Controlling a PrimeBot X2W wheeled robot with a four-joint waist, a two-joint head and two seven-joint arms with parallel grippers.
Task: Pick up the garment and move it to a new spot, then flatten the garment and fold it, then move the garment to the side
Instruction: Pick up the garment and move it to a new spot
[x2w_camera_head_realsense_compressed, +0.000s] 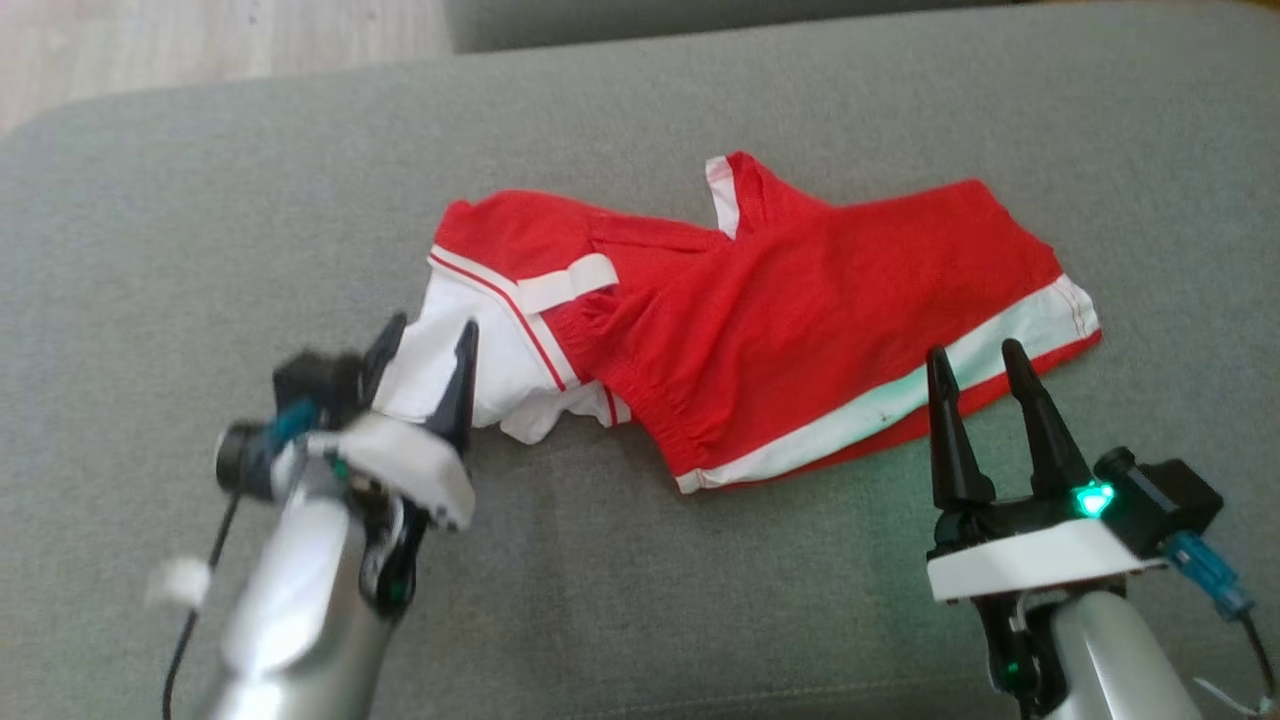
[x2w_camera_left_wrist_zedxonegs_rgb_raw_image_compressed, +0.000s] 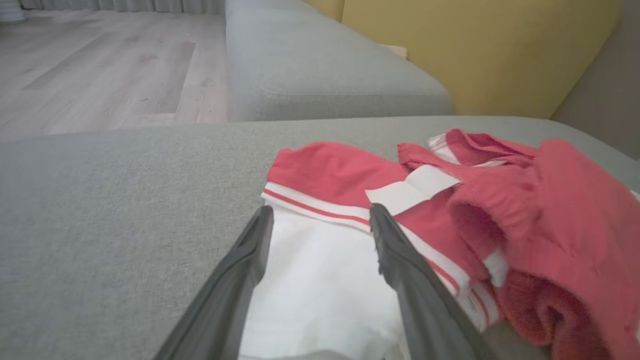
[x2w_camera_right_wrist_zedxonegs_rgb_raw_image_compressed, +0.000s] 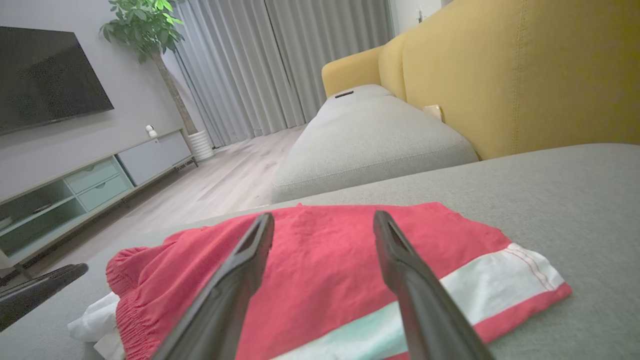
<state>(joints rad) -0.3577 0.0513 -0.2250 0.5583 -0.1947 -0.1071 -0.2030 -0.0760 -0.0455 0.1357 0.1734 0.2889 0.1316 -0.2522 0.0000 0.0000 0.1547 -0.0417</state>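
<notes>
The garment is a red pair of shorts with white bands, lying crumpled on a grey sofa cushion. My left gripper hangs open over its white left end, fingers either side of the white cloth with nothing pinched. My right gripper is open too, its tips over the white stripe along the garment's near right edge. In the right wrist view the red cloth spreads beneath the fingers, and a dark fingertip of the left gripper shows at the left edge.
The grey cushion stretches wide around the garment. A second grey cushion and a yellow backrest lie beyond. Wooden floor is off the cushion's far left edge. A TV unit stands across the room.
</notes>
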